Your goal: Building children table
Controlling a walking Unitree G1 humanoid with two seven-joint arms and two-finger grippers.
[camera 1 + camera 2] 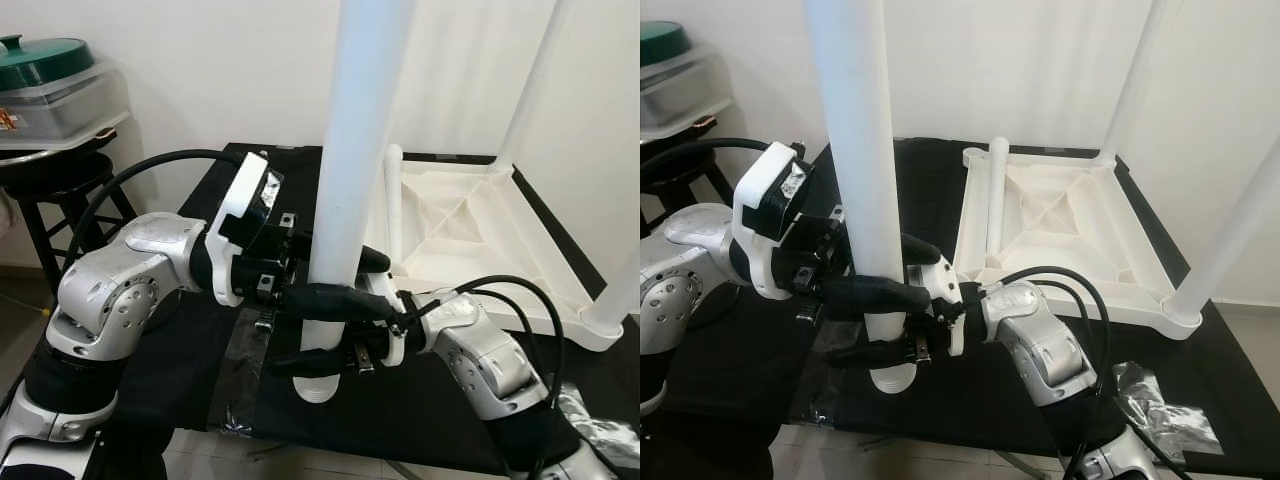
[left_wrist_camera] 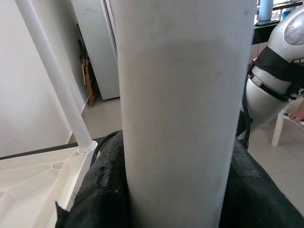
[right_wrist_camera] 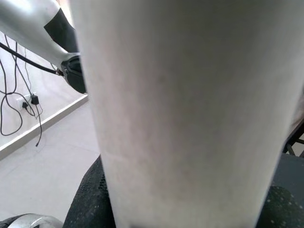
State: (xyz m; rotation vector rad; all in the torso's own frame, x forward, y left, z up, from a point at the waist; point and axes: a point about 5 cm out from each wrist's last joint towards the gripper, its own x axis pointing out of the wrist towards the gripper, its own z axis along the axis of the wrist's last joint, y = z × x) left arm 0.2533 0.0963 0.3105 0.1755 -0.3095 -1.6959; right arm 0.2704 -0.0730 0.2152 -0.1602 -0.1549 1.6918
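Note:
A thick white table leg stands upright over the black work surface, its lower end well above the cloth. My left gripper is shut on the leg at mid height, one black finger showing past it. My right gripper is shut on the leg lower down, fingers on either side. Both wrist views show the leg pressed between black pads. The white tabletop lies upside down at the right, with legs standing at its corners.
Another white leg lies along the tabletop's left rim. A dark stool at the left carries a clear box with a green lid. Crumpled plastic wrap lies on the black cloth at the front right.

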